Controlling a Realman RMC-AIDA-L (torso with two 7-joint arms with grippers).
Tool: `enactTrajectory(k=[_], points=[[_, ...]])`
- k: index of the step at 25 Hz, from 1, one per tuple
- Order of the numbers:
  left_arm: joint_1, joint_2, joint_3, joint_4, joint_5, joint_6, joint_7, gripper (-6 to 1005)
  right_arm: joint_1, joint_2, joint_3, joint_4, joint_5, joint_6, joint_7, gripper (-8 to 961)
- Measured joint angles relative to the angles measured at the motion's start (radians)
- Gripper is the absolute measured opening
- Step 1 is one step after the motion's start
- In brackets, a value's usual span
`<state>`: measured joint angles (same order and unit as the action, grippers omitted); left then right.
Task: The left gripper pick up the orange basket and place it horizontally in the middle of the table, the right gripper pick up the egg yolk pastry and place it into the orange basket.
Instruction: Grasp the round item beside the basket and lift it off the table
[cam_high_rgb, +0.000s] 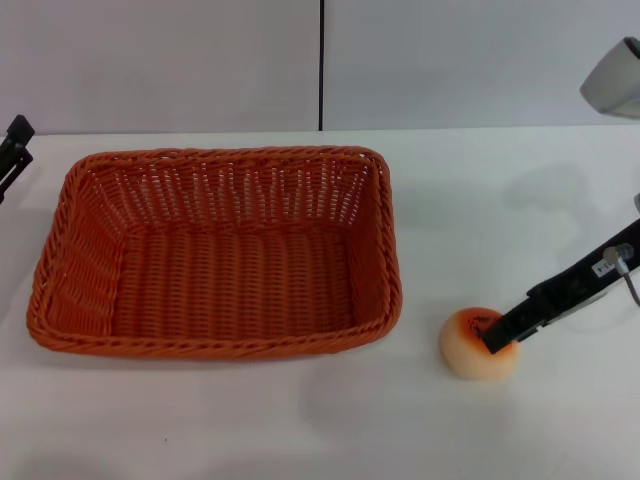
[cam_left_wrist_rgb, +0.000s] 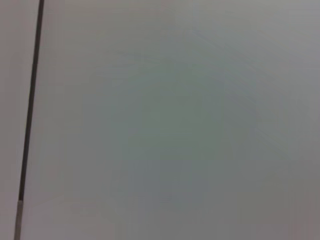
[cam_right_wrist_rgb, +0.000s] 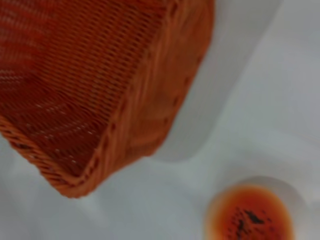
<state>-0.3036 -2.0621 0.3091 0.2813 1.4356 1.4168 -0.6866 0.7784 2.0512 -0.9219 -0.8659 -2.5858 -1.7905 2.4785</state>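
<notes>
Head view: my black, white-labelled right gripper meets the small, round, sesame-topped pastry, grip unclear; soft, so I'd pinch its sides lightly.

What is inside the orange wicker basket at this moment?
Nothing: the large orange woven wicker basket shows only its bare woven floor. The small round egg yolk pastry sits on the white table to its right, under the right claw. No part of the floor is covered.
</notes>
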Motion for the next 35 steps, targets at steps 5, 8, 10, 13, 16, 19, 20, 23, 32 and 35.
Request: enactTrajectory(k=[5, 8, 10, 13, 16, 19, 20, 23, 32, 35], points=[[0.0, 0.001, -0.005, -0.003, 0.0, 0.0, 0.006, 818, -0.008, 0.0, -0.038, -0.059, -0.041, -0.019, 0.041, 493], [0.0, 0.002, -0.005, -0.004, -0.001, 0.0, 0.006, 818, -0.002, 0.0, -0.039, -0.04, -0.044, -0.008, 0.037, 484], [0.0, 0.002, -0.006, -0.006, -0.002, 0.0, 0.006, 818, 0.007, 0.0, -0.041, 0.001, -0.042, 0.02, 0.019, 478], [0.0, -0.001, -0.006, -0.017, -0.002, 0.001, 0.009, 818, 0.021, 0.0, -0.042, 0.061, -0.039, 0.063, -0.003, 470], [0.0, -0.002, -0.006, -0.029, -0.002, 0.001, 0.015, 818, 0.025, 0.0, -0.042, 0.099, -0.031, 0.096, -0.02, 461], [0.0, -0.002, -0.007, -0.033, -0.002, 0.002, 0.015, 818, 0.022, 0.0, -0.043, 0.117, -0.029, 0.116, -0.028, 453], [0.001, -0.002, -0.007, -0.035, -0.002, 0.003, 0.015, 818, 0.022, 0.0, -0.043, 0.117, -0.029, 0.116, -0.028, 450], [0.005, -0.003, -0.007, -0.044, -0.002, 0.007, 0.015, 818, 0.015, 0.0, -0.04, 0.113, -0.029, 0.12, -0.03, 441], [0.016, -0.003, -0.007, -0.053, -0.006, 0.014, 0.013, 818, 0.008, 0.001, -0.041, 0.106, -0.015, 0.102, -0.058, 236], [0.018, -0.003, -0.007, -0.058, -0.006, 0.018, 0.015, 818, 0.008, 0.001, -0.043, 0.099, 0.008, 0.077, -0.073, 204]])
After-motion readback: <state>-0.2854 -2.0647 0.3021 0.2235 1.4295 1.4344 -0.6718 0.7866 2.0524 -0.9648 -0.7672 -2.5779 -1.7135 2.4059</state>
